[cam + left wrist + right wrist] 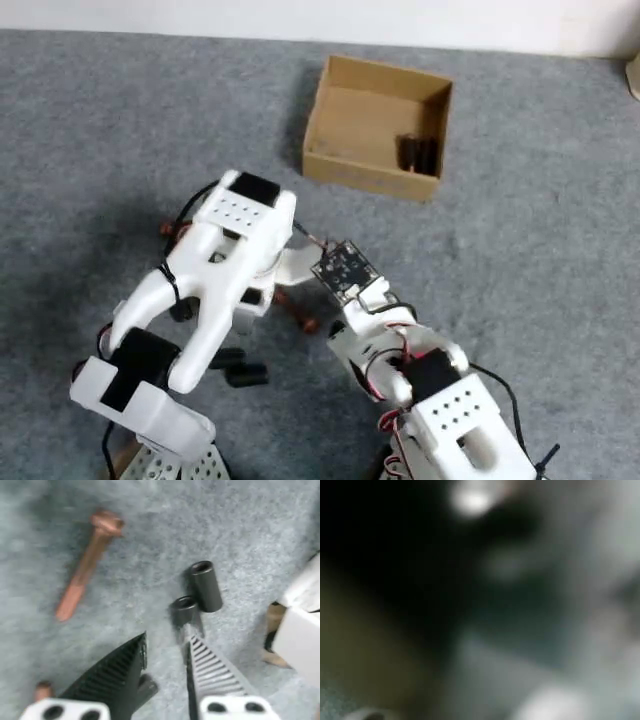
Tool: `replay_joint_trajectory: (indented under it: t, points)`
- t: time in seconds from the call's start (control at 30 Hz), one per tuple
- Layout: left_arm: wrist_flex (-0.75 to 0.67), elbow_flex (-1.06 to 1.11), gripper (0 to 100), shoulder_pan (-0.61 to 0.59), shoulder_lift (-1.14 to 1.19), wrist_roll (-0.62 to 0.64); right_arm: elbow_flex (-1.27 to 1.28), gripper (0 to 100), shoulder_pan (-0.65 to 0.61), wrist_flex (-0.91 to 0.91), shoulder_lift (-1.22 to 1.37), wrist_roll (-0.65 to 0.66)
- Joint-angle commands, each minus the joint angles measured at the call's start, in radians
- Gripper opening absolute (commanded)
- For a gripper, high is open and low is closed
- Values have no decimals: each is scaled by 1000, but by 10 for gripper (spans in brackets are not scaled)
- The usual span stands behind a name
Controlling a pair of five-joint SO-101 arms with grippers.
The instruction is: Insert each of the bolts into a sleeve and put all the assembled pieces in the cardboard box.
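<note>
Seen from above, the brown cardboard box [330,150] sits at the upper middle of the fuzzy grey counter [540,250], with dark pieces [420,152] inside. The left wrist view shows the left pincer [166,641] spread apart, with ribbed black fingers [117,670]. Two smooth black tube sleeves [205,586] touch at the centre, and a copper bolt [87,575] lies upper left. I cannot tell about the right pincer [296,268].

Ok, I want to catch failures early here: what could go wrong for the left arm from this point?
1. The open left claw sits just short of a short black tubular sleeve that touches a second black sleeve. Closing could knock or roll both instead of gripping one.
2. In the high view the other white arm is crowded close against the left arm, so they could bump.
</note>
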Motion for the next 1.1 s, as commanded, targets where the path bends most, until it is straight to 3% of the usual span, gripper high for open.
replay_joint_trajectory:
  t: [0.0,0.2,0.4,0.67,1.07]
  points:
    - [6,-90,123,-2,-7,-140,-1,221,5,-8,7,5]
    - [5,-71,123,44,-4,-305,-1,221,5,-8,7,6]
    - [-114,-53,123,133,90,-302,-1,221,8,-8,5,6]
    - [-241,-54,123,150,208,-301,-10,221,111,-12,5,3]
    - [-252,-85,123,136,315,-270,-12,221,111,-13,5,5]
